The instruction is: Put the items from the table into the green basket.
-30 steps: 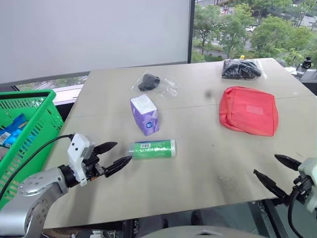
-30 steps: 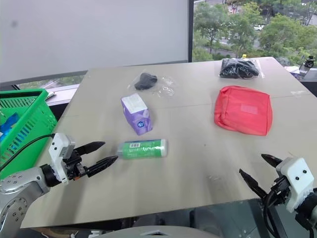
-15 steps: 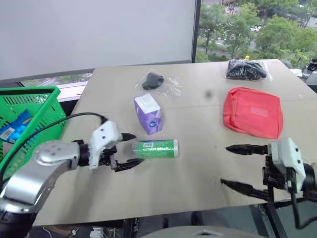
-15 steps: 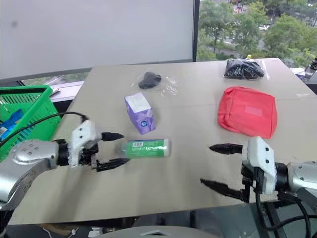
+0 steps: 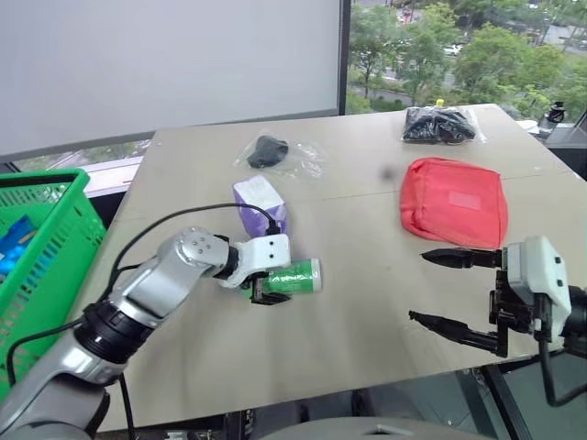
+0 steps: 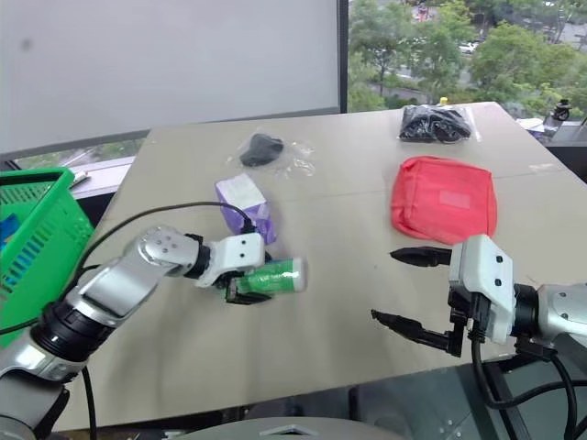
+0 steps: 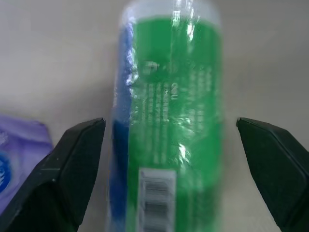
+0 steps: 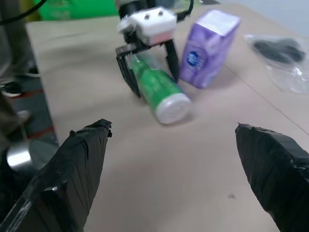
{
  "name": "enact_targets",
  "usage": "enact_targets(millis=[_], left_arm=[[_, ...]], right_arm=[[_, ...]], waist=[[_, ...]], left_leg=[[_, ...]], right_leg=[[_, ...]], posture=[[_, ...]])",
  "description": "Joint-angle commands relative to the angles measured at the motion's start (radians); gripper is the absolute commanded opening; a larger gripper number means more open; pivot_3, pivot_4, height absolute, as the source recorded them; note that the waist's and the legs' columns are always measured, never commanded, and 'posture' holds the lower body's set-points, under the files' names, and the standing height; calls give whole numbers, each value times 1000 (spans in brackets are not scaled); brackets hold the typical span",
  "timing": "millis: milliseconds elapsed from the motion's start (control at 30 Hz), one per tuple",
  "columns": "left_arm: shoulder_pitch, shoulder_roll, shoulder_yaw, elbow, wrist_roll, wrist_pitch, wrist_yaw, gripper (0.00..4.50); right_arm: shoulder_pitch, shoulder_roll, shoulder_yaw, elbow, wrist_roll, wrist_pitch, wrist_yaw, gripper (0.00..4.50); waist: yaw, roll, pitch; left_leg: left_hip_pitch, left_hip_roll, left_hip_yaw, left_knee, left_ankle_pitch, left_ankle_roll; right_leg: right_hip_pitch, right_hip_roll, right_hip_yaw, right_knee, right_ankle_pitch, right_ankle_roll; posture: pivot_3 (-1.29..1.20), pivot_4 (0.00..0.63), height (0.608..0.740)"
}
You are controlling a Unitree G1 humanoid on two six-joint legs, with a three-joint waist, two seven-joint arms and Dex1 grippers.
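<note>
Behind the table (image 5: 367,339) there is a white wall panel (image 5: 165,64) and a window with green trees (image 5: 459,55) outside. On the beige table lie the items. The green roll (image 5: 295,276) with a barcode label lies on its side near the middle of the near part of the table. The left pincer (image 5: 268,286) is placed over the end of this roll that is turned toward the basket, with one black finger on each side of it. In the left wrist view the roll (image 7: 169,121) lies between the two fingers (image 7: 72,169), and a narrow gap shows on both sides, so the fingers stand open around it and do not yet press it. Just beside the roll, on its far side, stands the purple-and-white tissue pack (image 5: 260,202). Farther back is a black thing in a clear bag (image 5: 275,151). The red zip pouch (image 5: 454,202) lies on the right part of the table, and behind it, near the far right corner, lies the second black thing in a clear bag (image 5: 438,124).

The right pincer (image 5: 459,293) hovers near the front right edge of the table, its fingers wide apart and holding nothing; it is well apart from the roll. The green basket (image 5: 46,238) stands at the left, beside the table, with a blue packet (image 5: 14,243) inside
</note>
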Motion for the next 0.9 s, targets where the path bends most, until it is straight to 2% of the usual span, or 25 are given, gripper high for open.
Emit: enact_targets(millis=[33, 100, 167, 233, 333, 400, 467, 533, 600, 633, 733, 833, 900], left_arm=[[2, 10, -11, 17, 40, -54, -52, 2661], [18, 10, -1, 34, 51, -75, -56, 2019], [34, 7, 20, 44, 50, -88, -56, 1837], [95, 3, 142, -30, -141, -32, -129, 1833], [128, 17, 507, -101, -637, 374, -193, 1823], [108, 28, 700, -63, -854, 571, -136, 1823], [75, 9, 859, 1, -963, 682, -2, 1823], [50, -13, 1033, 79, -1007, 735, 164, 1823], [16, -43, 1205, 177, -951, 679, 386, 1823], [9, -45, 1259, 231, -867, 603, 499, 1823], [50, 6, 1299, 342, -613, 361, 706, 1823], [262, 122, 1160, 332, -352, 125, 657, 1823], [343, 152, 1127, 332, -290, 54, 620, 1823]], right_arm=[[16, 7, -22, -47, 2, 4, -34, 4500], [20, 9, -16, -48, -4, 2, -43, 4500], [16, 10, -6, -45, -10, -1, -50, 4500], [-3, 15, 14, -38, -12, -7, -58, 4500], [-69, 35, 44, -25, 38, -12, -68, 4500], [-116, 47, 63, -13, 65, -14, -67, 4500], [-166, 59, 87, 6, 82, -15, -63, 4500], [-242, 74, 137, 38, 83, -14, -61, 4500], [-328, 97, 198, 78, 71, -15, -54, 4500], [-367, 108, 226, 100, 63, -16, -46, 4500], [-454, 132, 289, 154, 36, -26, -10, 4500], [-522, 159, 334, 200, 24, -34, 27, 4500], [-550, 171, 352, 222, 9, -46, 52, 4500]], waist=[[-11, 0, -1], [-21, 0, -2], [-25, -1, -3], [-34, 0, -4], [-45, -2, -2], [-45, -4, -1], [-35, -4, -1], [-22, -3, -2], [-4, -3, -2], [7, -3, -2], [46, -4, -3], [90, -12, -6], [123, -14, -8]], left_leg=[[0, 0, 0, 0, 0, 0], [0, 0, 0, 0, 0, 0], [1, 0, 0, 0, 0, 0], [1, 0, 0, 1, 0, 0], [0, 2, 0, 1, 0, 0], [-2, 2, -3, 6, 0, 0], [-4, 2, -5, 8, 0, 0], [-3, 2, -6, 8, 0, 0], [0, 1, -5, 7, 0, 0], [0, 1, -6, 7, 0, 0], [0, 0, -7, 6, 1, -2], [-2, -1, -6, -1, 3, -7], [-3, -3, -7, -3, 3, -7]], right_leg=[[0, 0, 0, 0, 0, 0], [0, -1, 0, 0, 0, 0], [0, -1, 0, 0, -1, 2], [1, -1, 0, 0, -2, 4], [0, -1, -1, 1, -2, 4], [-5, -1, -4, 3, -2, 4], [-6, -1, -6, 3, -1, 4], [-6, -1, -6, 3, -2, 4], [-4, -2, -5, 3, 0, 1], [-4, -2, -6, 3, 0, 1], [-6, -2, -6, 4, 1, -1], [-11, -5, -5, 3, 2, -2], [-12, -8, -7, 2, 2, -3]], posture=[[-274, 0, 740], [-266, 0, 740], [-263, 0, 740], [-245, 0, 740], [-177, 0, 740], [-140, 0, 740], [-84, 0, 740], [-51, 0, 740], [0, 0, 740], [29, 0, 740], [103, 0, 740], [147, 0, 740], [167, 0, 740]])
